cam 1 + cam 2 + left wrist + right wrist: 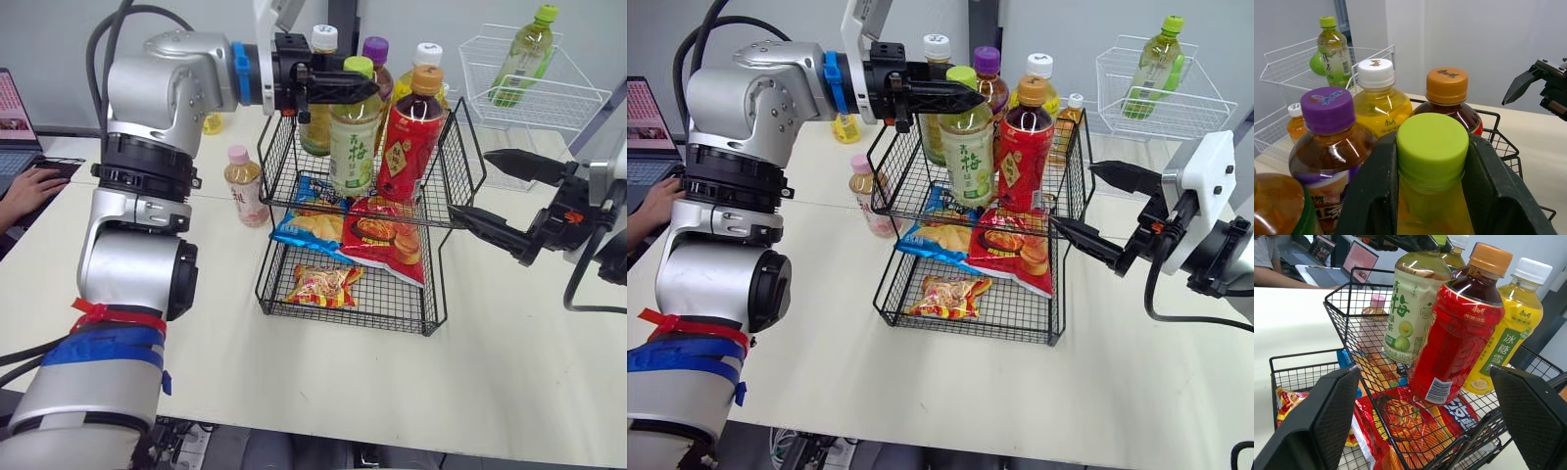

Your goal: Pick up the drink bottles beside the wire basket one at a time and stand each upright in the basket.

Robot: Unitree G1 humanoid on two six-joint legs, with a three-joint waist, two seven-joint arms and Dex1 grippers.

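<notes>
Seen from the head, the left gripper (358, 86) is closed on the neck of the pale green tea bottle with a lime cap (353, 147). This bottle stands upright in the upper tier of the black wire basket (276, 162), among other bottles. A small bottle with a pink cap (245, 186) stands on the white table (509, 352), just beside the basket's left side. The right gripper (468, 183) is wide open and holds nothing, near the basket's right side. In the left wrist view, the lime cap sits between the black fingers (1374, 196), and both touch it. In the right wrist view, the fingers (1327, 416) stand far apart, with a red bottle with an orange cap (1459, 333) before them in the same tier.
</notes>
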